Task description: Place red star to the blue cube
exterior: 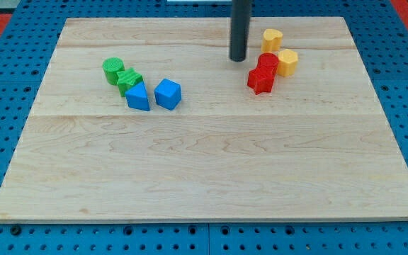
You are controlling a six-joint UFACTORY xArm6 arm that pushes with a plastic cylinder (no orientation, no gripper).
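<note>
Dark and upright, the rod comes down from the view's top, and my tip (238,58) rests on the board (211,170) touching no block; it holds nothing, being a plain rod with nothing to open or close. Just to its right lies the red pair: a red cylinder (268,61) with the red star (261,80) touching it on the lower left. Two yellow blocks sit close by, one (272,38) above the reds and one (287,62) touching the cylinder's right side. Well apart, toward the view's left, the blue cube (168,93) stands beside a blue wedge (138,97), with a green star (129,81) and a green cylinder (113,70) just above them. By this reading the job has barely begun: the star is still with its cluster, and open wood lies between it and the cube. What is left appears to be getting the tip round to the star's right side and pushing it left across that stretch.
</note>
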